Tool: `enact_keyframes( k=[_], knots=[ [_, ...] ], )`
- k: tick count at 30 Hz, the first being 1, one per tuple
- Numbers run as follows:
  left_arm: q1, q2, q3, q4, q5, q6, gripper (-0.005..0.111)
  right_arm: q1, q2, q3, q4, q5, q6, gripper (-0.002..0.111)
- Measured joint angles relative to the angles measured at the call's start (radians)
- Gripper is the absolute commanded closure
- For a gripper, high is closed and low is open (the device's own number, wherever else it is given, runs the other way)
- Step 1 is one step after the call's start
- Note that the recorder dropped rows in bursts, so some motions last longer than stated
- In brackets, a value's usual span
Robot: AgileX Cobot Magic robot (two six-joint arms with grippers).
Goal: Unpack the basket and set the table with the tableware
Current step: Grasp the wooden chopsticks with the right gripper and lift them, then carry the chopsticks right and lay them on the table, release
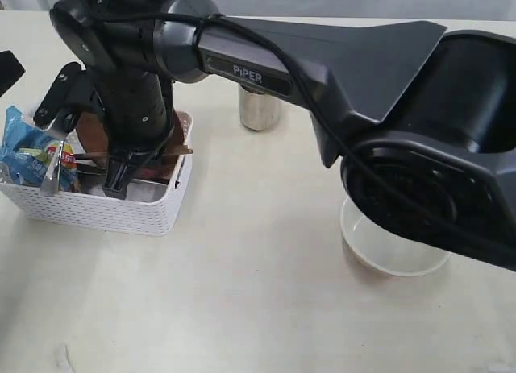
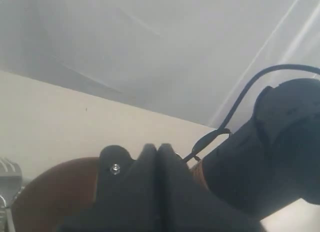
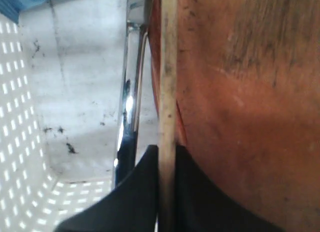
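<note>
Pale cream table (image 1: 242,308). At its left, the white lattice-sided basket (image 1: 105,208) holds a blue snack bag (image 1: 28,151), steel cutlery (image 3: 131,91) and a round brown plate (image 3: 240,91). The left gripper (image 2: 159,153) has its jaws pressed together. The right gripper (image 3: 167,162), inside the basket, pinches a pale wooden chopstick (image 3: 167,66). Right of the basket stand a steel cup (image 1: 258,107), then an off-white bowl (image 1: 379,256).

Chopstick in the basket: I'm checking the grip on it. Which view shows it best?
The right wrist view: the chopstick runs the picture's length, close up, pinched in the right tool. In the exterior view the arm covers the grasp inside the basket. The left wrist view shows none of it.
</note>
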Motion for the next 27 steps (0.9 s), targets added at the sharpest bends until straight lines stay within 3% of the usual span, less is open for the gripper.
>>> enact_keyframes(
  k=[17,27],
  knots=[
    [0.000,0.000,-0.002,-0.004,0.034,0.019,0.107,0.000,-0.122,0.000,-0.060,0.020,0.000,0.109],
    [0.000,-0.002,-0.002,0.000,0.045,0.027,0.107,-0.005,-0.195,0.000,-0.261,0.018,0.052,0.109]
  ],
)
